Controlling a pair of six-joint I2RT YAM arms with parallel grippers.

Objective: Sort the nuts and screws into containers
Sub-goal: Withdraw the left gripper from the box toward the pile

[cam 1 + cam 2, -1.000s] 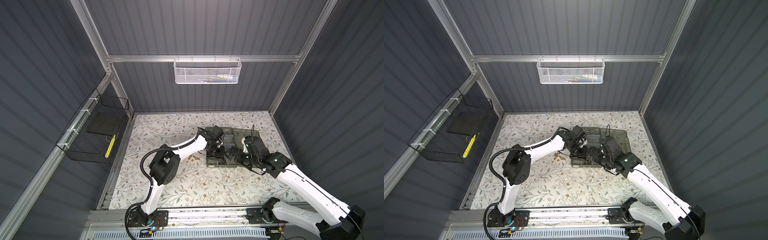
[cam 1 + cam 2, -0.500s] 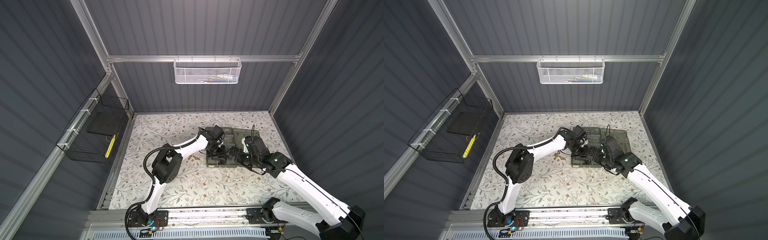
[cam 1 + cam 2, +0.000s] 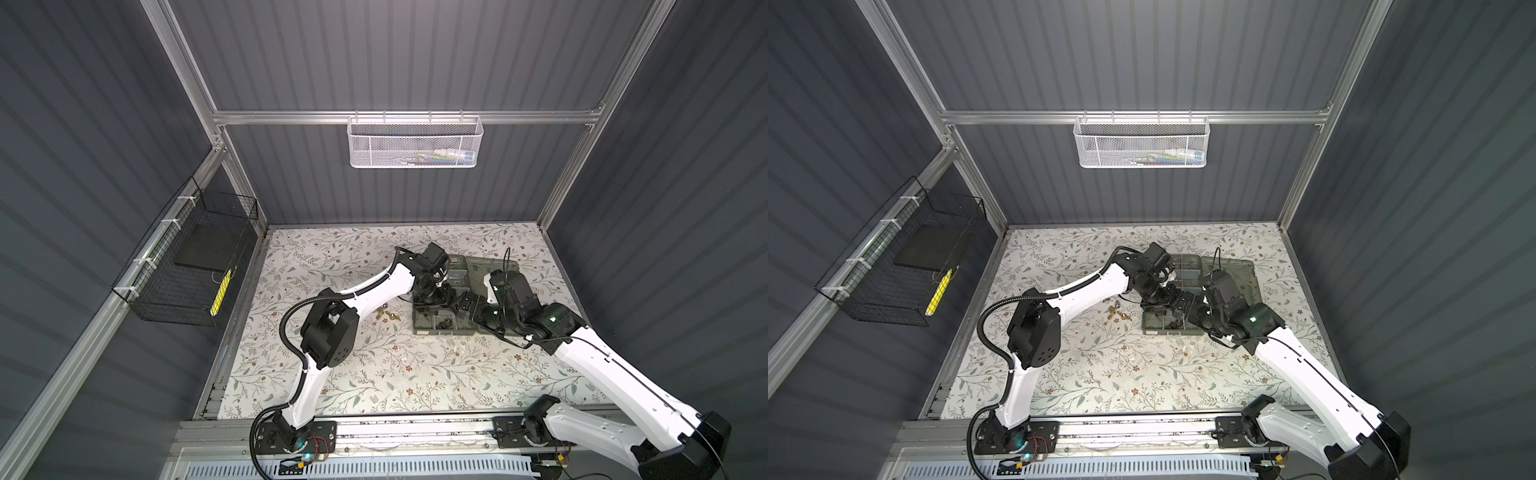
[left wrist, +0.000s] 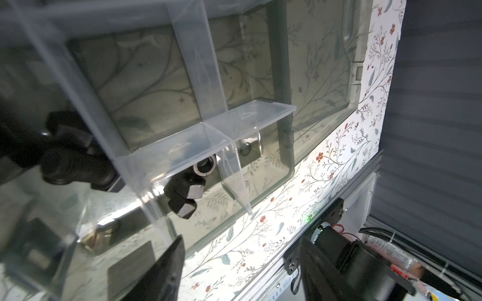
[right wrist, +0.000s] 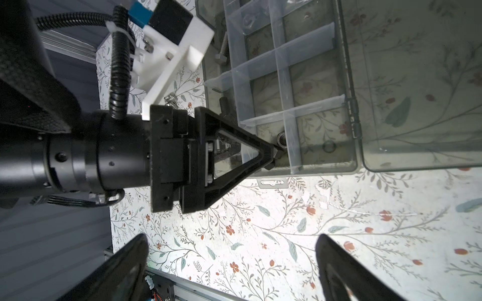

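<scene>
Two black nuts (image 4: 186, 194) and a silver nut (image 4: 206, 166) lie in a compartment along the latch edge of the organiser box (image 5: 326, 170), behind its clear dividers (image 4: 250, 114). The left gripper (image 4: 241, 242) hangs over that compartment, its fingers spread with nothing between them. Brass pieces (image 3: 386, 318) lie loose on the counter (image 3: 374, 374) just beside the box. The right gripper (image 5: 232, 237) hovers over the counter near the same edge, fingers wide apart. The embossing on the box's latch tab (image 5: 272, 182) is too small to read.
</scene>
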